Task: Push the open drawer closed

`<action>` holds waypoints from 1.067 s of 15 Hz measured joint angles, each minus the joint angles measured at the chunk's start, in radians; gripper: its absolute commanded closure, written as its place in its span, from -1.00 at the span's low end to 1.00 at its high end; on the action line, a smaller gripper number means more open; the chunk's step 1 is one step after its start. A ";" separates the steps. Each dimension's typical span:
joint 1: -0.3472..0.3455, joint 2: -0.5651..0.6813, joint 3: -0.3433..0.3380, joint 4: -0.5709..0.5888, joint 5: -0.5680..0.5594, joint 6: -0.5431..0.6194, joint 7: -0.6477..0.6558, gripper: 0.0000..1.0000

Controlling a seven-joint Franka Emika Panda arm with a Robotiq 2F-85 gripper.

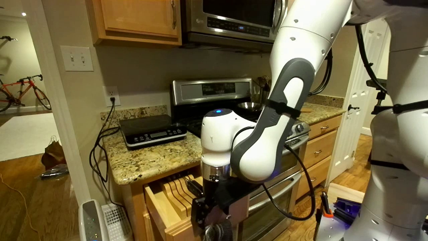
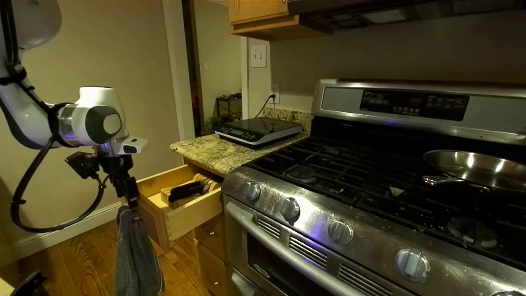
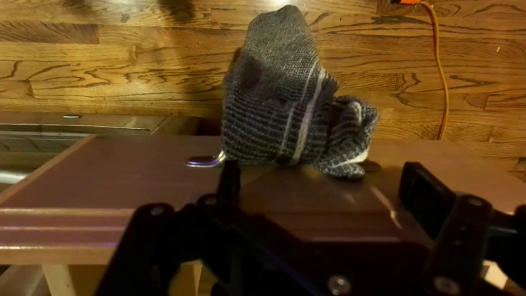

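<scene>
Two black fingers [image 3: 423,193] of the tool [image 3: 320,181] stand wide apart, gripping nothing, near a ribbed grey towel [image 3: 279,119] with pale stripes. This towel hangs over the shiny metal handle [image 3: 206,160] of the wooden drawer [image 2: 193,216]. The drawer stands open; in it lies a slotted wooden block [image 1: 179,197]. Above is the speckled stone bench [image 1: 160,164].

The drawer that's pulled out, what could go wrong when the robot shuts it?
The towel hanging on the front of the drawer might bunch up under the gripper, so the push could slip. Also, the dark handles by the slotted wooden organiser might slide or rattle if it shuts too hard.
</scene>
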State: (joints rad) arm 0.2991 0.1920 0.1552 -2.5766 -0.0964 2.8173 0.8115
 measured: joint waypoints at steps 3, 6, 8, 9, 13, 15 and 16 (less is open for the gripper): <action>0.009 0.035 -0.053 0.041 -0.052 0.015 0.021 -0.97; 0.016 0.084 -0.107 0.099 -0.081 0.021 0.021 -1.00; 0.020 0.124 -0.136 0.145 -0.091 0.022 0.021 -1.00; 0.025 0.145 -0.150 0.170 -0.093 0.022 0.021 -1.00; 0.052 0.220 -0.194 0.265 -0.093 0.022 0.020 -1.00; 0.087 0.243 -0.227 0.299 -0.109 0.022 0.021 -1.00; 0.112 0.248 -0.250 0.309 -0.130 0.022 0.022 -1.00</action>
State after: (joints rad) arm 0.4106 0.4402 -0.0944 -2.2672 -0.2267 2.8390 0.8332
